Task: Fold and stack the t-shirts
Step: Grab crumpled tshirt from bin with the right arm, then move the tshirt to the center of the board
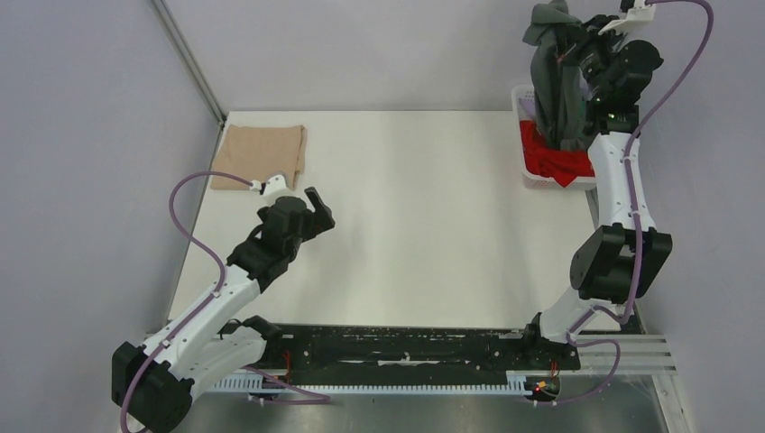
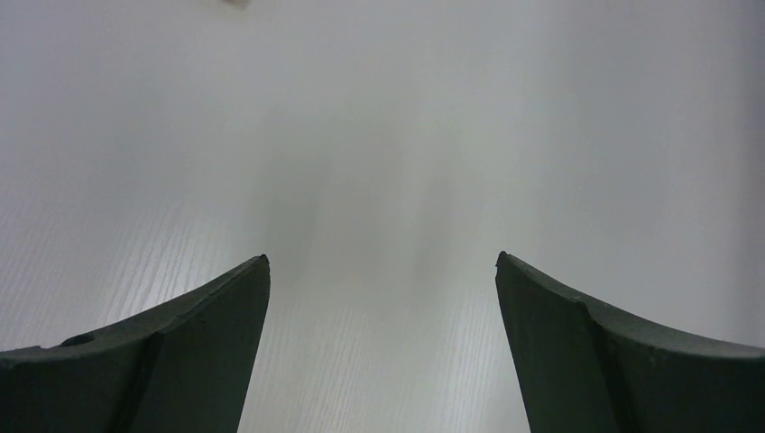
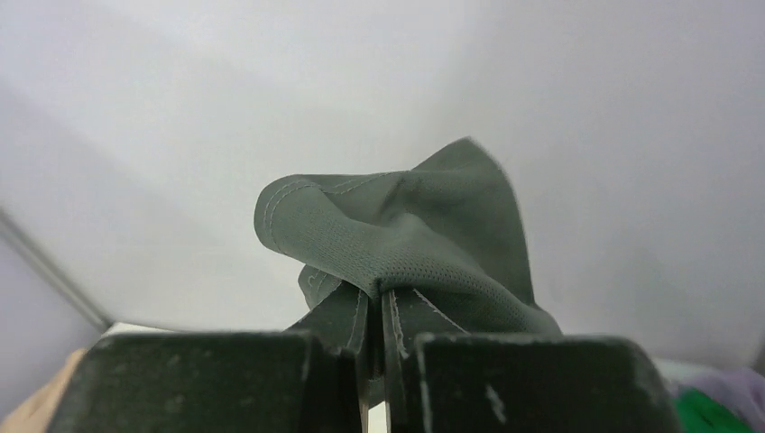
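My right gripper point(image 1: 566, 41) is shut on a dark grey t-shirt point(image 1: 555, 86) and holds it high above the white basket point(image 1: 523, 135) at the back right; the shirt hangs down into the basket. In the right wrist view the grey shirt point(image 3: 406, 244) bunches out from between my shut fingers point(image 3: 225, 383). A red t-shirt point(image 1: 550, 161) lies in the basket. A tan t-shirt point(image 1: 262, 153) lies folded at the table's back left. My left gripper point(image 1: 320, 209) is open and empty over the bare white table point(image 2: 388, 162), right of the tan shirt.
Grey walls stand close behind and beside the table. A black rail point(image 1: 406, 347) runs along the near edge between the arm bases. In the right wrist view a bit of green cloth point(image 3: 713, 410) shows at the lower right.
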